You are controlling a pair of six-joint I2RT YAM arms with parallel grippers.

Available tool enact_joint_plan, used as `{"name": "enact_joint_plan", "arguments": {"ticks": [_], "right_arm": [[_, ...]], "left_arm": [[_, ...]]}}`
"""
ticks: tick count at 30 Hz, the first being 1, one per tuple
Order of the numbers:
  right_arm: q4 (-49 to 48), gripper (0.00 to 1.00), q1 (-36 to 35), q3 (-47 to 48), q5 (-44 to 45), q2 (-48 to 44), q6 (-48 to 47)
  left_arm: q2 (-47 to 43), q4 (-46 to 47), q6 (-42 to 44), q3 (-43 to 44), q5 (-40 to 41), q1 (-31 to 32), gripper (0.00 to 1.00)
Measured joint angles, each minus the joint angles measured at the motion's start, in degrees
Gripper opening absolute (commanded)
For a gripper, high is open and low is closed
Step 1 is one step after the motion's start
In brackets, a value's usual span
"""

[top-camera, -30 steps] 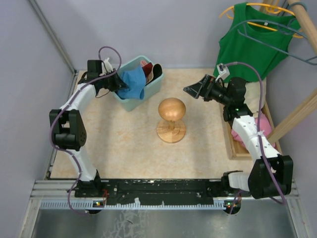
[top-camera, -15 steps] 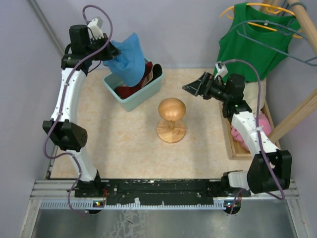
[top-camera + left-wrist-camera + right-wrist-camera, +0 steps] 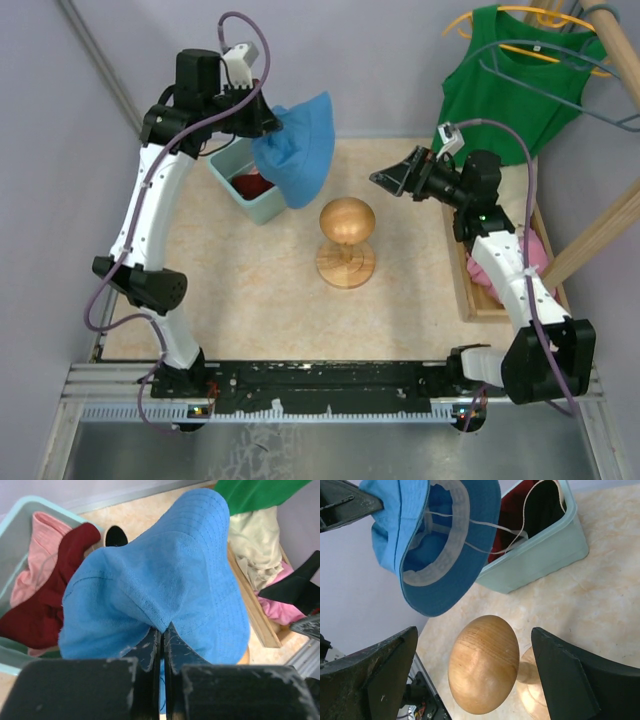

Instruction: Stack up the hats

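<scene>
Over beige tabletop, walls lilac? | left hand clamps blue hat | right hand apart

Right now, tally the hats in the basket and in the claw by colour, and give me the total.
1 blue hat, held by the left claw
1 dark red hat, in the basket
1 pink hat, in the basket
Total: 3 hats. A dark piece in the basket is too unclear to count.
</scene>
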State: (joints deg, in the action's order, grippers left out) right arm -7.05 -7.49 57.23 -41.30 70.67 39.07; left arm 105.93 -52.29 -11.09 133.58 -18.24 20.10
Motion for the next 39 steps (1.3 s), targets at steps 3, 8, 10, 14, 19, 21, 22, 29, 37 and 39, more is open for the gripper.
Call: {"name": "enact_joint_plan", "arguments": {"ticks": [3,8,10,14,19,21,22,29,37,39], "right_arm": [[1.2,0.96,0.0,0.0,-0.3,-0.2,-0.4],[4.9,0.99,0.0,0.0,0.3,-0.8,-2.1],[7.0,0.99,0.0,0.0,1.5,-1.9,-3.4],[10.1,0.99,0.0,0.1,4.2,-4.9,-5.4],[12.3,0.99,0.9,0.1,8.0,-9.2,-6.4],[13.2,0.99,1.6,0.1,9.4,-10.8,-6.7],[13.8,0.99,2.1,0.1,10.1,-11.5,-6.8],[15.6,0.99,3.5,-1.6,12.5,-14.0,-6.1],[16.4,0.98,4.7,-8.1,12.5,-15.9,-2.7],[15.8,0.97,5.2,-10.0,12.1,-16.7,-1.5]], "left_arm": [[-1.2,-2.7,-1.4,0.0,-1.4,-0.1,0.0],[-3.9,-5.7,-3.9,-1.3,-4.3,0.9,0.0],[-5.7,-5.7,-4.6,-3.6,-4.5,3.0,0.0],[-9.6,-5.2,-5.7,-10.1,-3.8,10.2,0.0],[-11.8,-3.3,-6.4,-18.8,-2.1,17.2,0.0],[-11.3,-2.9,-6.7,-20.4,-0.5,19.6,0.0],[-11.1,-2.6,-6.7,-20.9,0.9,20.9,0.0],[-11.5,4.4,-5.9,-27.9,5.6,23.3,0.0],[-9.7,10.5,-4.5,-30.6,7.9,24.0,0.02],[-8.9,12.1,-4.5,-30.6,7.5,24.5,0.02]]}}
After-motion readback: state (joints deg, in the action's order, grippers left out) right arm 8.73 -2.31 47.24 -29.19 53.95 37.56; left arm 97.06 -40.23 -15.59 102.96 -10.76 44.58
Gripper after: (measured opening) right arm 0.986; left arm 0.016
